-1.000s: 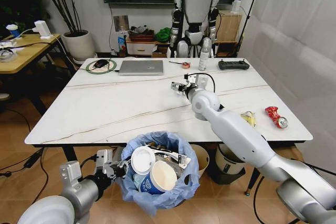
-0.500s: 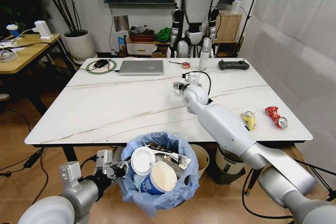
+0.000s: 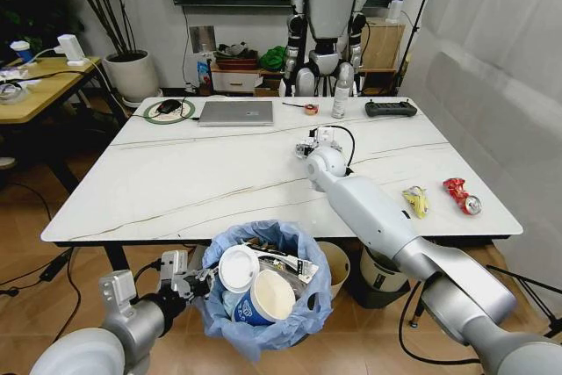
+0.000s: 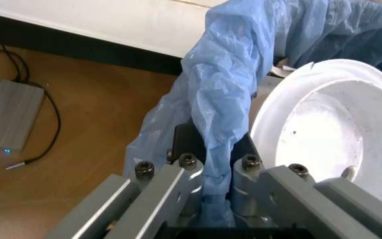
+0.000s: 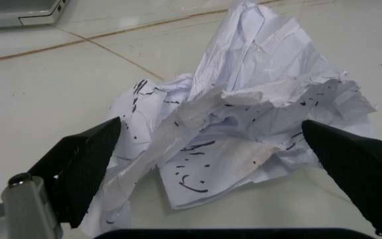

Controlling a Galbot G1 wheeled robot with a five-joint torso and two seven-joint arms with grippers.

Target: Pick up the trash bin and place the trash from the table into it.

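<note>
trash bin (image 3: 266,285) hangs below the near edge of the table (image 3: 176,182), and your left gripper (image 4: 208,181) is what holds it there: its jaws are clamped on the bunched blue liner at the rim. that keeps the mouth facing up and close to the table edge, where litter can be dropped in. it already holds a blue paper cup (image 3: 261,298) and a white lid (image 3: 239,268).

your right gripper (image 5: 211,144) is out over the middle of the table, fingers spread wide on either side of a crumpled white paper (image 5: 244,124), not yet touching it. that straddle looks like the set-up for a pinch.

a yellow wrapper (image 3: 415,199) and a crushed red can (image 3: 462,195) lie near the table's right edge.
</note>
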